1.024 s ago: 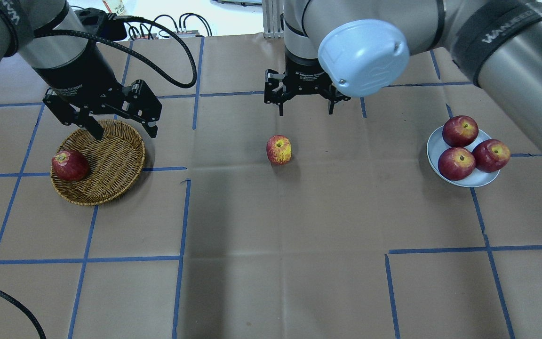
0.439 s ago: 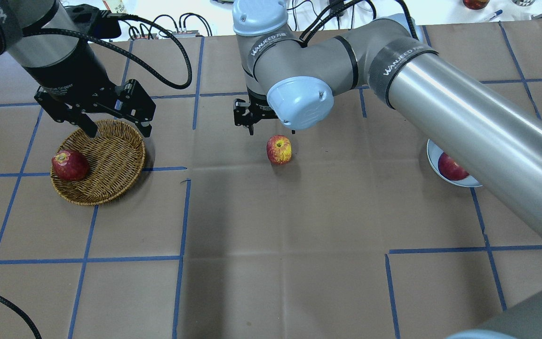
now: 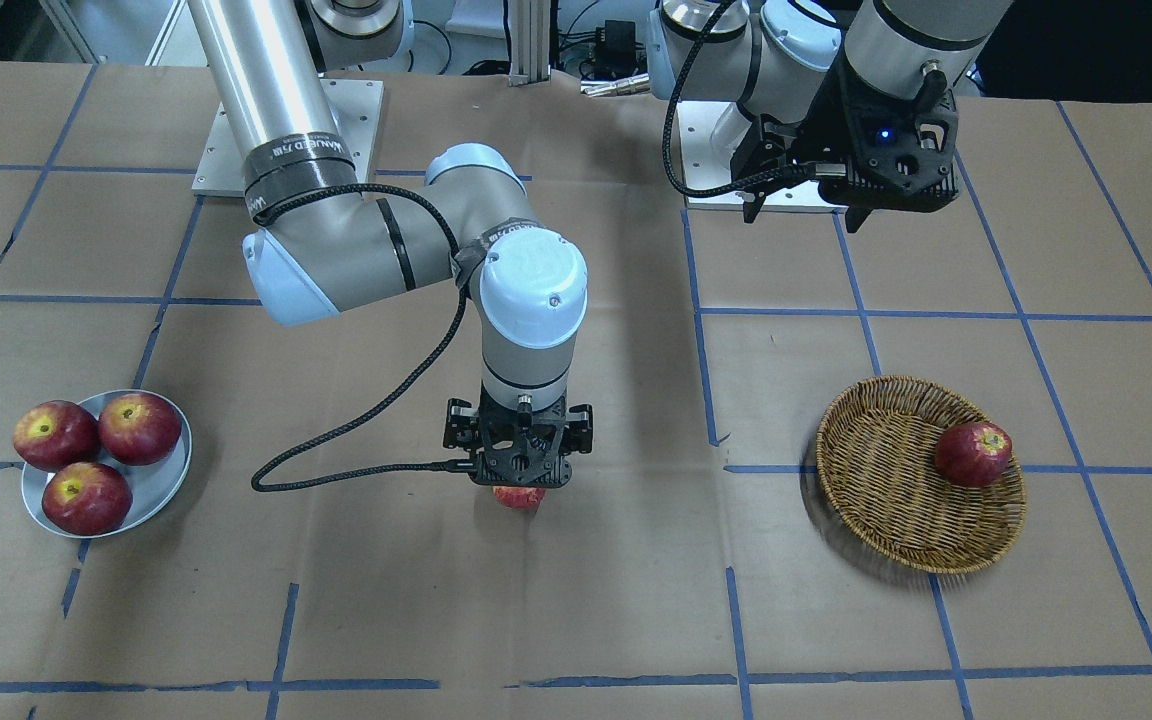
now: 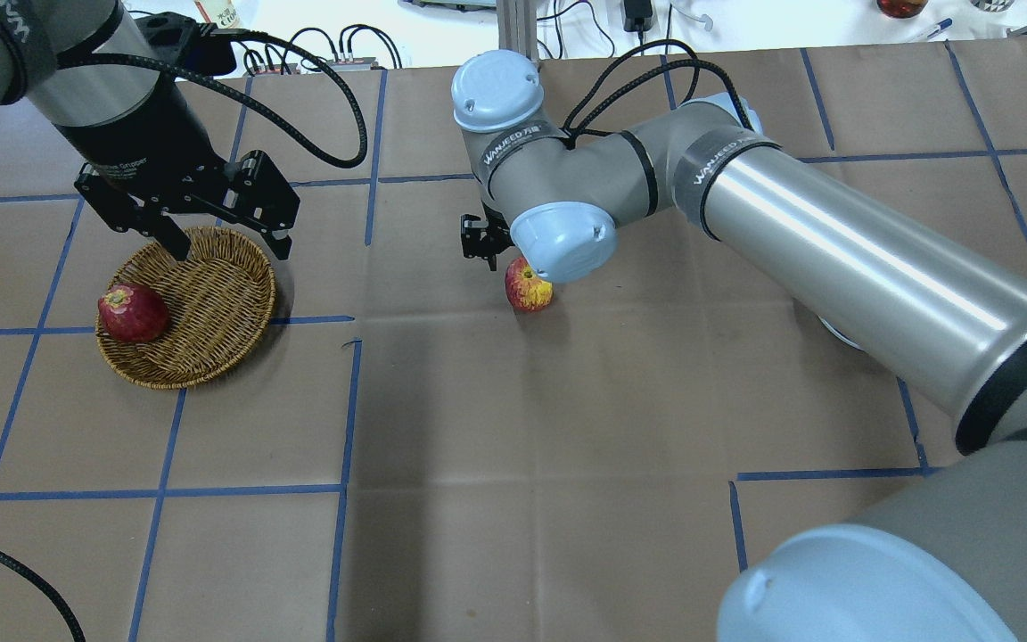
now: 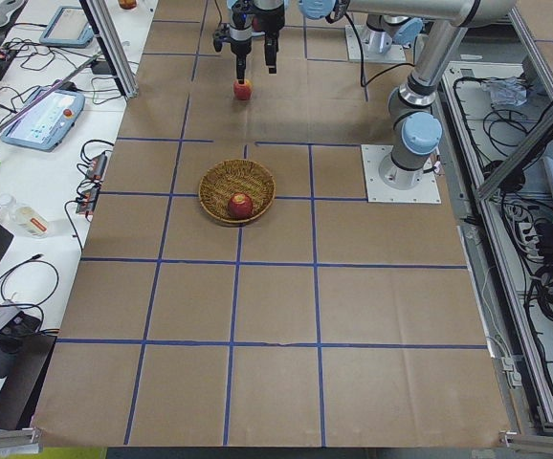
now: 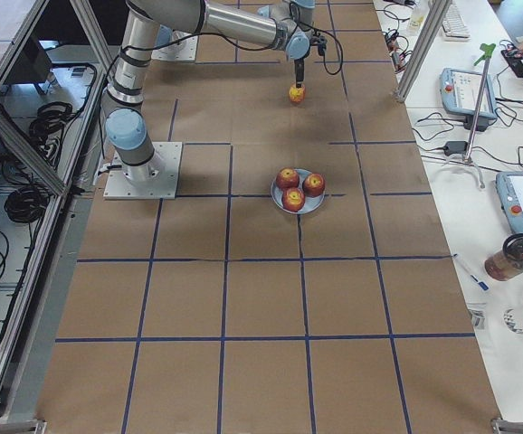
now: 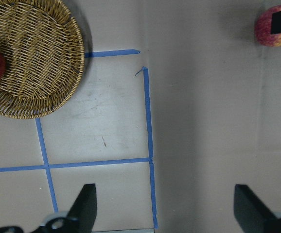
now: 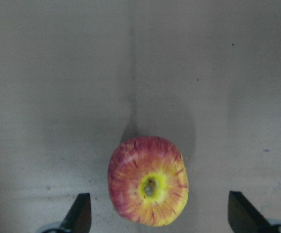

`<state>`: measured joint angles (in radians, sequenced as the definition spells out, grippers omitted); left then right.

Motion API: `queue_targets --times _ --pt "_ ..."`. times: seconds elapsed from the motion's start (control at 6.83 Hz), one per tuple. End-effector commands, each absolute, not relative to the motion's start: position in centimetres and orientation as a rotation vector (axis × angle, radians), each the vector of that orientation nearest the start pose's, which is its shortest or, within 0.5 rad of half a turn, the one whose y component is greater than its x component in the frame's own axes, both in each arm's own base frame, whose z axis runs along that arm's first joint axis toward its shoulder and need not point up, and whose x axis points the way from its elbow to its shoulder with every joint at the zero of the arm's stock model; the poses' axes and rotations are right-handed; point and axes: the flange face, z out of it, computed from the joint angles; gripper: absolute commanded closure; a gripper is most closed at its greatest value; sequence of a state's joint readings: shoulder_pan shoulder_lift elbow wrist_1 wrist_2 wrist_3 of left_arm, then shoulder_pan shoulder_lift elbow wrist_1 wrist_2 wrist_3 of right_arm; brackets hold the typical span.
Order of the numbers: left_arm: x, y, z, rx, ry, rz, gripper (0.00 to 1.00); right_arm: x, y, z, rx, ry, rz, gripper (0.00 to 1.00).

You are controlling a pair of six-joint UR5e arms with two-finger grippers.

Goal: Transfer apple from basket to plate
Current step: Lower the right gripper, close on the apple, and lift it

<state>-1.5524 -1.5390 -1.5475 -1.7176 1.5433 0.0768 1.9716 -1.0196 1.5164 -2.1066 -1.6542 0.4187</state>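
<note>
1. A table point(image 4: 513, 464) covered in brown paper and marked with a grid of blue tape is seen from above.
2. The apple point(image 4: 529, 290) is orange-red and streaky, with a yellow patch around its stem. It lies on the bare paper a little above the centre of the overhead frame, well apart from both basket and plate.
3. The right gripper point(image 8: 158, 196) hangs directly over the apple with its jaws spread wide. In its wrist view the apple sits at bottom centre between the two dark fingertips point(image 8: 82, 213). There is a clear gap on either side, and nothing is gripped.
4. The basket point(image 4: 215, 308), of brown woven wicker, sits at the middle left of the overhead frame. One dark red apple point(image 4: 132, 313) rests inside it against the left rim.
5. The left gripper point(image 4: 232, 250) hovers high up, off to the robot's side of the basket, jaws wide apart and empty.
6. The plate point(image 3: 158, 487), pale grey-blue, sits at the lower left of the front-facing frame. It holds three dark red apples point(image 3: 139, 428) packed close together. In the overhead frame the right arm point(image 4: 834, 259) hides almost all of it.
</note>
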Motion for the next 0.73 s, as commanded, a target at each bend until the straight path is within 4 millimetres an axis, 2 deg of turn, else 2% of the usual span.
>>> queue_targets --times 0.0,0.15,0.44,0.59 --pt "-12.8 -47.2 49.8 0.083 3.17 0.154 0.01 37.5 -57.1 20.5 0.036 3.204 -0.14 0.0" --pt "-12.8 -47.2 50.0 0.081 3.17 0.146 0.01 37.7 -57.4 19.1 0.031 3.203 -0.138 0.0" --pt "-12.8 -47.3 49.7 0.078 3.173 0.158 0.01 37.5 -57.5 19.0 0.031 3.204 -0.13 0.02" --pt "-12.8 -47.3 49.9 0.075 3.173 0.149 0.01 37.6 -57.4 19.1 0.028 3.201 -0.125 0.21"
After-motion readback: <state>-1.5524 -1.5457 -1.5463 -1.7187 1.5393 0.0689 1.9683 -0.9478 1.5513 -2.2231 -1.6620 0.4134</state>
